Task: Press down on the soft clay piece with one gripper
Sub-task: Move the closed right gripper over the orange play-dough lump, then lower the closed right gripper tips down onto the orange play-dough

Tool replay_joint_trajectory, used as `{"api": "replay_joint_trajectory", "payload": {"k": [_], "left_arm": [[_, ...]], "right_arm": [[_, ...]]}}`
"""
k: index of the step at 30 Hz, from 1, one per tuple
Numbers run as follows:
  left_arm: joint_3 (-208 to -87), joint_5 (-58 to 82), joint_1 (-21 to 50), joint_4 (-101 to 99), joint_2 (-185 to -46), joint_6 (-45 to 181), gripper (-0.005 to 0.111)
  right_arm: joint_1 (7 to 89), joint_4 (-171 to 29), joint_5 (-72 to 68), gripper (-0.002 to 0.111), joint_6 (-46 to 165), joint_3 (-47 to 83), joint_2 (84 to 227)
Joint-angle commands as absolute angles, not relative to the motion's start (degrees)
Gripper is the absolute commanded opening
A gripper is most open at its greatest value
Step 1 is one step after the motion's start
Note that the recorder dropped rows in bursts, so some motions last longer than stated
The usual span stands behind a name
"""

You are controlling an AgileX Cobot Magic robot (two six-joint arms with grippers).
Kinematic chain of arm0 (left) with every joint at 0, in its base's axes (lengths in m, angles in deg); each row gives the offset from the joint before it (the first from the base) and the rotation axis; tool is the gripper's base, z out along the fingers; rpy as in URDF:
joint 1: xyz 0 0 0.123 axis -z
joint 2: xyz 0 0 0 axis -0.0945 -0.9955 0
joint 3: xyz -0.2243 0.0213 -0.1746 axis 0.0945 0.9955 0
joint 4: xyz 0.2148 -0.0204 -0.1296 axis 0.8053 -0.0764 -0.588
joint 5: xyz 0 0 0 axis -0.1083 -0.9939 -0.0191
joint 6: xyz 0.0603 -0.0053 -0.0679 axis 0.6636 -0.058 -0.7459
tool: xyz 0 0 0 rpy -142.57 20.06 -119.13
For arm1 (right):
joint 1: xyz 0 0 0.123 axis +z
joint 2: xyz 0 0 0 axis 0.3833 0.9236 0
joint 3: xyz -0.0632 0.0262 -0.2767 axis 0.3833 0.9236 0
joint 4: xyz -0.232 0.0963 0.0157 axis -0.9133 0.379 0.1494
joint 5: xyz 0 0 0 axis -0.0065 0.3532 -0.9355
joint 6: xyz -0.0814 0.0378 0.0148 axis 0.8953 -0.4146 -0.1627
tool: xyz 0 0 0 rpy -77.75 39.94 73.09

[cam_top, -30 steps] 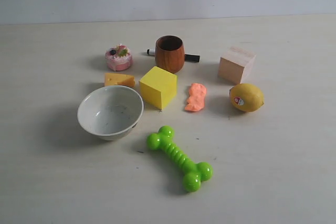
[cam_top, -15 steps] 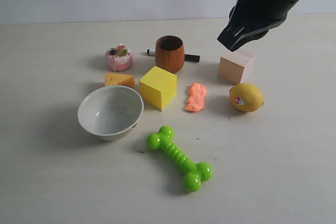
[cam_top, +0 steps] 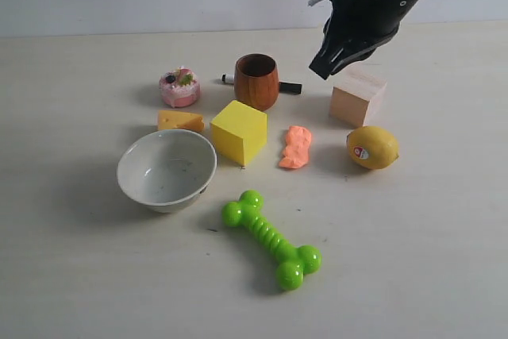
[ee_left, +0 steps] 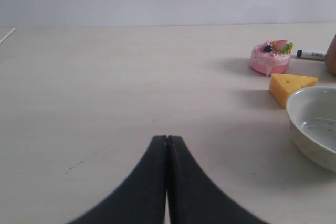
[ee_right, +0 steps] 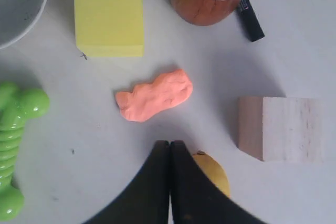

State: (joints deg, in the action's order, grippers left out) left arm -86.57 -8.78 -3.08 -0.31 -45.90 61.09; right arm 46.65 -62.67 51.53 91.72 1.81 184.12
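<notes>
The soft clay piece (cam_top: 296,147) is a salmon-orange bumpy lump lying on the table between the yellow block and the lemon; the right wrist view looks straight down on the clay (ee_right: 154,95). My right gripper (cam_top: 321,69) hangs in the air above the table's far side, beside the wooden block and well above the clay, its dark fingers pressed together and holding nothing (ee_right: 169,143). My left gripper (ee_left: 167,138) is shut too, well above bare table left of the bowl, out of the exterior view.
Around the clay stand a yellow block (cam_top: 238,131), a lemon (cam_top: 372,147), a wooden block (cam_top: 358,97), a brown wooden cup (cam_top: 256,81) with a marker (cam_top: 290,87) behind it, a green dumbbell toy (cam_top: 271,239), a white bowl (cam_top: 167,169), a cheese wedge (cam_top: 180,121) and a pink cake (cam_top: 179,86).
The right arm came into view from the upper right and has moved left and lower, towards the space above the wooden block. Objects on the table have not moved.
</notes>
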Motion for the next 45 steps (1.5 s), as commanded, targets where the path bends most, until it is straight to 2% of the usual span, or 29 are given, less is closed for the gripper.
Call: {"api": "replay_joint_trajectory", "payload": {"k": [1, 19, 30, 45], "left_arm": [[-86.56, -8.39, -2.65, -0.45, -45.55, 60.96, 0.0], [-86.56, -8.39, -2.65, -0.45, -45.55, 60.96, 0.0], [-86.56, -8.39, -2.65, -0.45, -45.55, 60.96, 0.0], [-86.56, -8.39, -2.65, -0.45, -45.55, 60.96, 0.0]], "right_arm": [[46.8, -61.9, 52.55, 0.0, 91.92, 1.59, 184.05], [46.89, -68.29, 47.1, 0.0, 101.23, 1.18, 197.33], [46.89, -65.52, 52.8, 0.0, 101.11, -9.4, 203.69], [50.47, -63.68, 52.48, 0.0, 99.48, -9.41, 205.92]]}}
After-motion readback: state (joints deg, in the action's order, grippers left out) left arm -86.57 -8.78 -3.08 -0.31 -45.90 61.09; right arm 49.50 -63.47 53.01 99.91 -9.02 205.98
